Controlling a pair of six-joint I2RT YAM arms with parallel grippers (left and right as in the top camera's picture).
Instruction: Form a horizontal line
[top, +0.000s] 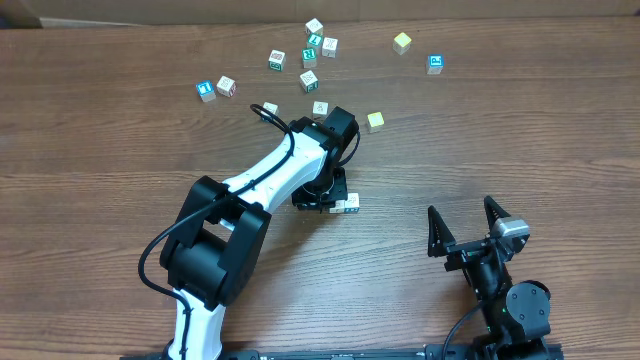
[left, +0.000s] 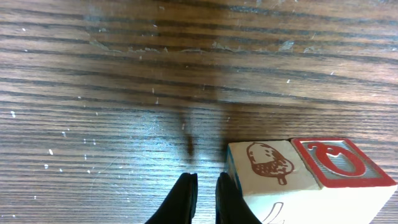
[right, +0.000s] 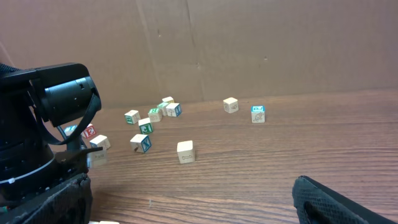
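Observation:
The horizontal line (left: 305, 167) is a short row of two cubes touching side by side: one with a brown acorn print (left: 267, 163) and one with a red letter O (left: 339, 162). In the overhead view the row (top: 351, 205) lies mid-table, just right of my left gripper (top: 325, 197). My left gripper (left: 205, 193) is shut and empty, low over the wood, its right finger against the acorn cube's left face. My right gripper (top: 461, 212) is open and empty near the front right, far from the row; it also shows in the right wrist view (right: 193, 190).
Several loose alphabet cubes lie scattered at the back: a blue-faced one (top: 206, 89), a cluster (top: 309, 57), a yellowish one (top: 402, 42), a blue one (top: 435, 64) and a pale one (top: 375, 121). A cardboard wall (right: 249, 43) backs the table.

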